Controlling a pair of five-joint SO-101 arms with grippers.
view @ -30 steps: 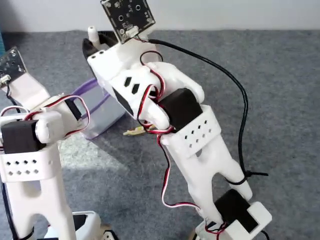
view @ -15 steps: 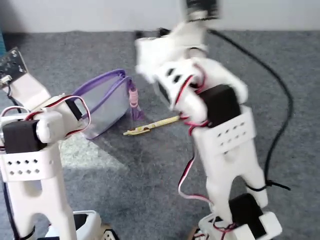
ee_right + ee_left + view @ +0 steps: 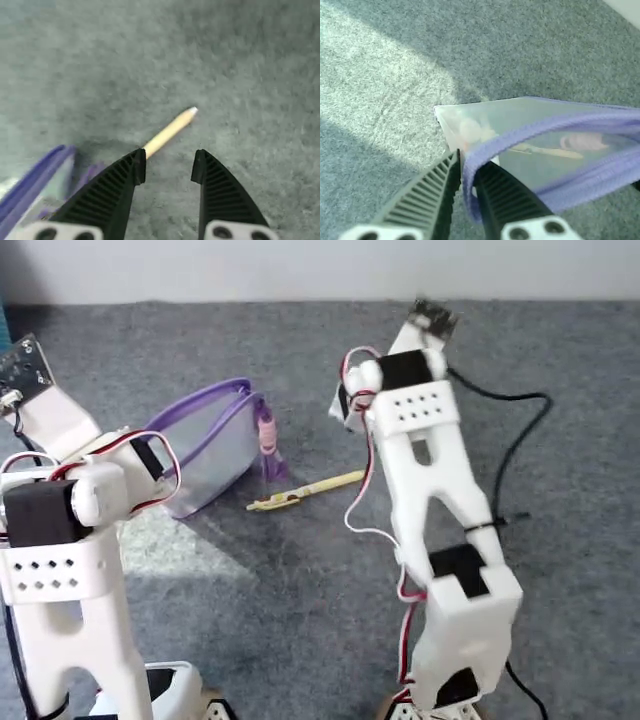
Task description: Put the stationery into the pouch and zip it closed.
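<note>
A clear pouch (image 3: 205, 445) with a purple zipper rim lies left of centre on the carpet, its mouth open and a pink tassel (image 3: 267, 437) hanging at its right end. My left gripper (image 3: 465, 172) is shut on the pouch's (image 3: 530, 135) purple rim at one corner; pale items show through the plastic. A yellow pen (image 3: 305, 490) lies on the carpet just right of the pouch. My right gripper (image 3: 167, 165) hangs open above the pen's (image 3: 170, 131) tip end, nothing between its fingers. The right arm (image 3: 420, 440) stands upright right of the pen.
Grey carpet (image 3: 560, 370) covers the table, and a white wall runs along the far edge. A black cable (image 3: 510, 455) trails behind the right arm. A sunlit patch (image 3: 175, 545) lies in front of the pouch.
The right arm has swung back from over the pouch to the right, uncovering the pouch, tassel and pen. The left arm has not moved.
</note>
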